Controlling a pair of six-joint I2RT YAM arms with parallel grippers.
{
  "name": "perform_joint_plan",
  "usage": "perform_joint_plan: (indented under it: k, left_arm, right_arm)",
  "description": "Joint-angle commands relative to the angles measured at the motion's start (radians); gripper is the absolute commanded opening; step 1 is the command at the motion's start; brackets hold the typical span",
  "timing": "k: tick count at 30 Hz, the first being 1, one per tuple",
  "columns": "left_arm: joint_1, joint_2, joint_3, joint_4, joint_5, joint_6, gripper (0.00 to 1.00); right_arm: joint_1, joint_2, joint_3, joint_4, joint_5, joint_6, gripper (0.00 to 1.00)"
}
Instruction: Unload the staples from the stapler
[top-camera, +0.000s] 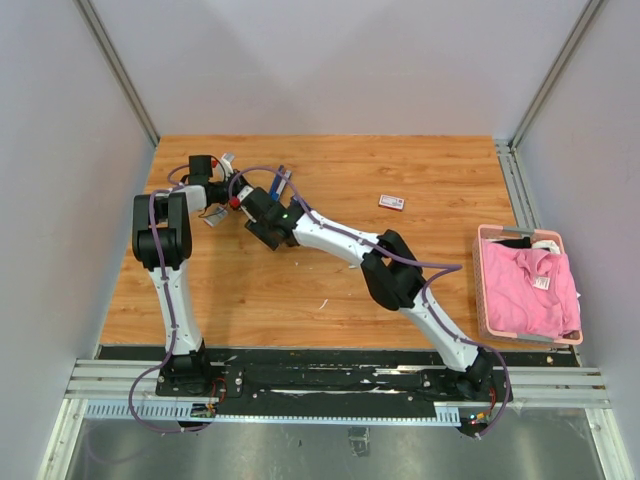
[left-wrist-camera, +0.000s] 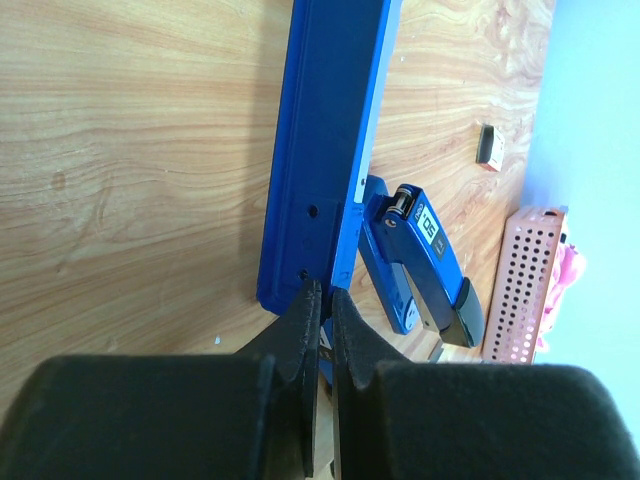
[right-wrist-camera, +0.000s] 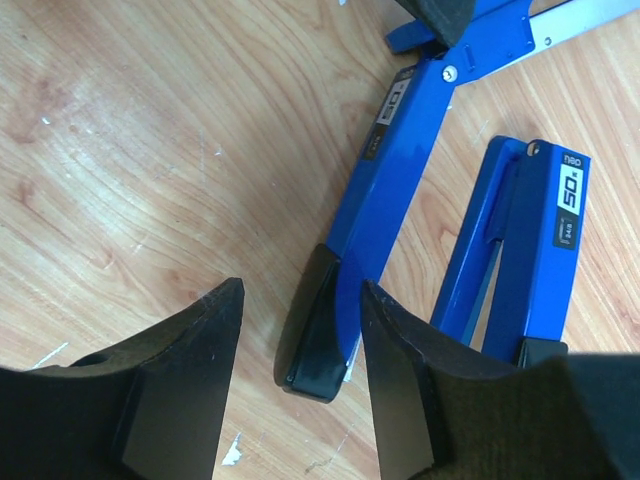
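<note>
ok so from where I'm standing, starting at the left: the left gripper (left-wrist-camera: 322, 300) is clamped down tight, its fingers (left-wrist-camera: 298, 335) pinched practically together on the near end of the stapler (left-wrist-camera: 325, 150), right on the thin edge of its long blue body. Seen from above, that whole business sits around 11 o'clock on the wooden table (top-camera: 300, 290), toward the back left. The stapler is opened out at the hinge. A blue arm (right-wrist-camera: 370, 190) with a black tip (right-wrist-camera: 318, 335) swings off one way, and a silvery rail (right-wrist-camera: 585, 20) runs off the other way from the clamped part. Whether the staples are sitting in that rail I honestly can't tell, too little of it shows. Next over, the right gripper (right-wrist-camera: 300, 288) hangs with its jaws well apart, gripping nothing. The black tip lies in the gap between its two fingers, closer to the right-hand one, and I can't tell if it actually touches. At 3 o'clock of that arm there's a second blue piece (right-wrist-camera: 530, 250) with a "50" sticker, lying alongside but apart from it. It could be part of the same stapler or another one, can't say. Further right, about 1 o'clock on the table, a small white box (top-camera: 391, 202) with red on it lies by itself. At 3 o'clock, by the edge, there's a pink basket (top-camera: 484, 290) with pink cloth (top-camera: 530, 290) in it.
</note>
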Motion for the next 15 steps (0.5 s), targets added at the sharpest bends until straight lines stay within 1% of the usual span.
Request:
perform_joint_plan:
  k: [1, 9, 15]
  left_arm:
    - [0.020, 0.045, -0.047, -0.072, -0.169, 0.045, 0.00]
    - [0.022, 0.044, -0.047, -0.071, -0.169, 0.044, 0.00]
    - [0.021, 0.044, -0.047, -0.072, -0.169, 0.042, 0.00]
  right_arm:
    - [-0.027, -0.021, 0.033, -0.019, 0.032, -0.003, 0.52]
    - [-0.043, -0.021, -0.003, -0.020, 0.040, 0.007, 0.53]
    - [-0.056, -0.067, -0.115, -0.020, -0.060, 0.065, 0.53]
